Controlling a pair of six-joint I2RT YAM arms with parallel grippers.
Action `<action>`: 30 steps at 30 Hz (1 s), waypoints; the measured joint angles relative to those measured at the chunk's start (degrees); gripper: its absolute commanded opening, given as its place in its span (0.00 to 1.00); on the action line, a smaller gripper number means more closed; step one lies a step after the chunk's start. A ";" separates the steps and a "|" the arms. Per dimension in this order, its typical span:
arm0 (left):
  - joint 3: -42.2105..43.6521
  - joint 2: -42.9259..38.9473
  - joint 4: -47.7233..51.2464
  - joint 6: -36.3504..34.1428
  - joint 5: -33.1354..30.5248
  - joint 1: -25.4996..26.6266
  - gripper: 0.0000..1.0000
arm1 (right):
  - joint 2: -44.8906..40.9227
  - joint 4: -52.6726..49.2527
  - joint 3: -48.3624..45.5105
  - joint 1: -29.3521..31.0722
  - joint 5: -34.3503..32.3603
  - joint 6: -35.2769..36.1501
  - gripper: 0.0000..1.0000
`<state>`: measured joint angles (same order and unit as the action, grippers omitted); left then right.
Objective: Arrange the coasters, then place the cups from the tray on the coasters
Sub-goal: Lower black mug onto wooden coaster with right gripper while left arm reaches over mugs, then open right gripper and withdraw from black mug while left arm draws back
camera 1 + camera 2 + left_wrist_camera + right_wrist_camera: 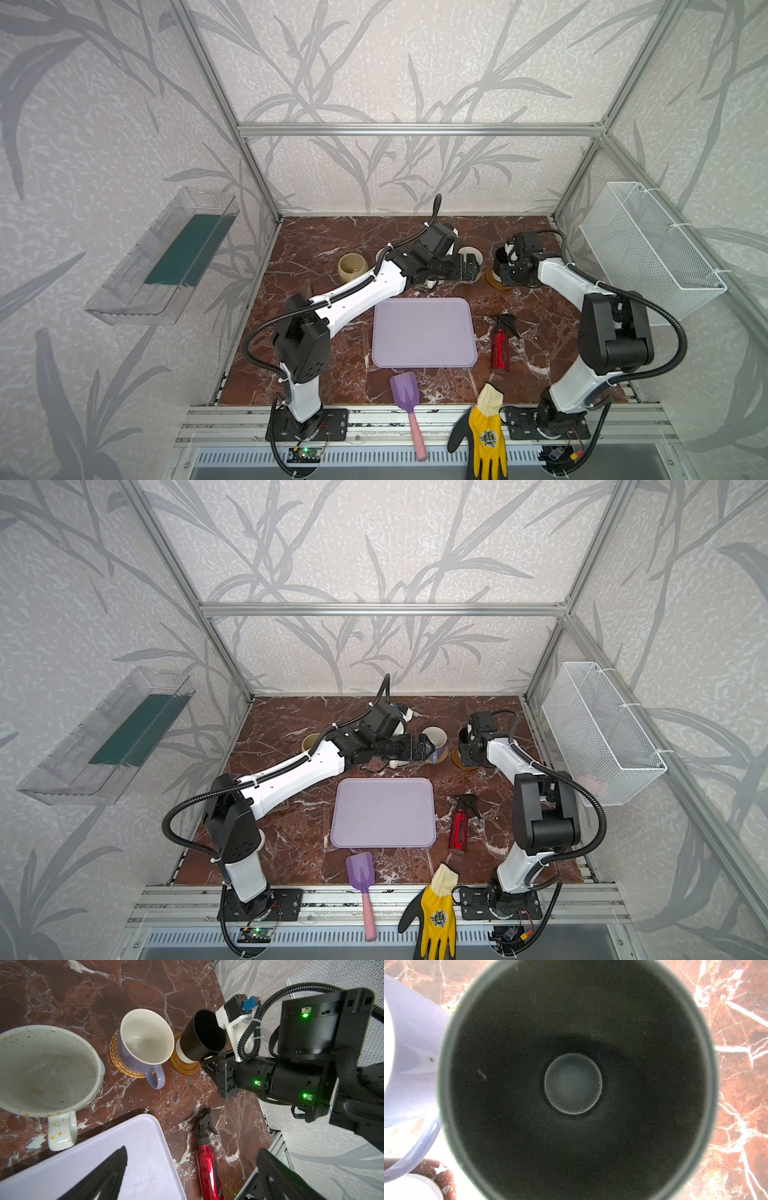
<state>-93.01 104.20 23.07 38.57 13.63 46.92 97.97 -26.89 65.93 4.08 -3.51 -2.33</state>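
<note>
While the left gripper (428, 750) hangs with its jaws spread wide and nothing between them, just beside the handle of the lavender mug (145, 1043), the right gripper (207, 1061) is closed tight on the lower side of the black mug (199, 1036). The fingers hide that mug's handle, so the exact hold cannot be made out. The black mug stands upright on an amber coaster (187, 1068), and the right wrist view looks straight down into it. Just beside it, the lavender mug sits on the rattan coaster (116, 1059), handle toward the tray (424, 332). Next along the row stands the speckled mug (45, 1068), its handle also toward the tray and a sliver of grey-blue coaster (101, 1076) showing at its base. The beige mug (352, 268) stands further left on the table (316, 241). The tray lies flat mid-table, with the spray bottle (500, 345) lying just to its right.
</note>
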 measured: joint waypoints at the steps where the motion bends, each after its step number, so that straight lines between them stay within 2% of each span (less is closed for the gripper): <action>1: 0.17 -0.24 -0.09 0.00 0.00 0.02 0.99 | 0.00 0.00 0.00 0.00 0.17 -0.02 0.19; 4: 0.28 -0.74 -0.22 0.00 -0.02 0.09 0.99 | 0.00 -0.15 0.00 0.00 0.52 -0.22 0.21; 8: 0.39 -1.25 -0.39 -0.04 -0.07 0.24 0.99 | 0.00 -0.24 0.00 0.00 0.63 -0.63 0.34; 11: 0.63 -1.79 -0.37 -0.07 -0.24 0.28 0.99 | 0.00 -0.24 0.00 0.00 1.07 -0.66 0.39; 14: 0.72 -2.25 -0.37 -0.09 -0.42 0.28 1.00 | 0.00 -0.22 0.00 0.00 1.25 -0.98 0.60; 16: 0.98 -2.62 -0.33 -0.13 -0.72 0.28 0.99 | -0.02 -0.15 0.00 0.00 1.01 -1.05 0.82; 17: 1.14 -2.86 -0.33 -0.17 -1.01 0.28 0.99 | -0.22 0.00 -0.07 0.00 0.96 -1.22 0.99; 25: 4.76 -7.21 0.79 -0.92 -4.63 0.13 0.99 | -7.56 3.08 -3.52 0.11 0.09 -2.54 0.99; 30: 11.72 -14.88 1.25 -3.23 -9.25 -1.07 0.99 | -19.04 5.40 -7.76 0.76 -2.51 -5.07 0.99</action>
<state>-81.30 89.32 24.32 35.33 4.38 45.84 78.94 -21.50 58.17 4.84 -6.02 -7.40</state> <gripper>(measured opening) 0.994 0.990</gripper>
